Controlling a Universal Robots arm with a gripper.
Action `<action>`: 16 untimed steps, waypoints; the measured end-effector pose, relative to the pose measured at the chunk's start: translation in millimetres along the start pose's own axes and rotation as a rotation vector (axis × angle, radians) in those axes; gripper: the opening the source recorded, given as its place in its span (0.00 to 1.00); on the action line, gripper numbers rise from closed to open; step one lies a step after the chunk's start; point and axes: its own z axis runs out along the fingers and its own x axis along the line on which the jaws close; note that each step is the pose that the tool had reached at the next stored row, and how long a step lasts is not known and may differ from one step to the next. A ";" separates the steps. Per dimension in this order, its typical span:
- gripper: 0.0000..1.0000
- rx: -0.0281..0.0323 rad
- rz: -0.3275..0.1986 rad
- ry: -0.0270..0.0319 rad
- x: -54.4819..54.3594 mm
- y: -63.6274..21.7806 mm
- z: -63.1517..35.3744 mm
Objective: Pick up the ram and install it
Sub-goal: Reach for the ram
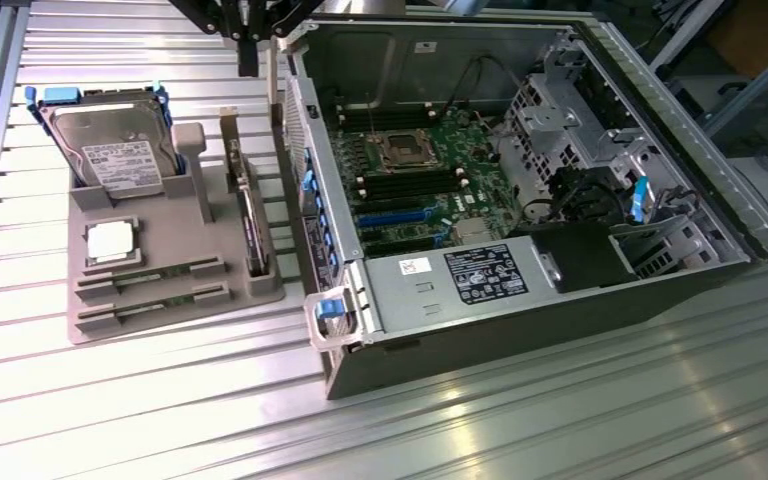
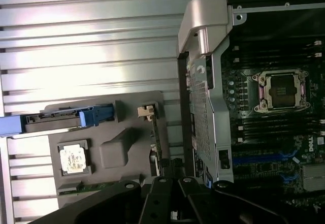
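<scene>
In the exterior view the jaws hang together, gripping nothing, at 12 o'clock of the tray (image 1: 157, 215) and near the case (image 1: 518, 345). The ram (image 1: 148, 274) lies in a slot at the tray's 6 o'clock end, with a second stick (image 1: 152, 305) just beside it, both well apart from the jaws. The chip (image 1: 113, 242) sits at 12 o'clock of them. The case stands open on the bench (image 1: 558, 425) at 3 o'clock of the tray.
</scene>
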 end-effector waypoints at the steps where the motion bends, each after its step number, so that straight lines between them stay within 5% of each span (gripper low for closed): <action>1: 0.11 0.0000 0.000 0.0000 0.3 0.0 0.0; 16: 0.11 0.0000 0.000 0.0000 11.0 -0.8 -0.3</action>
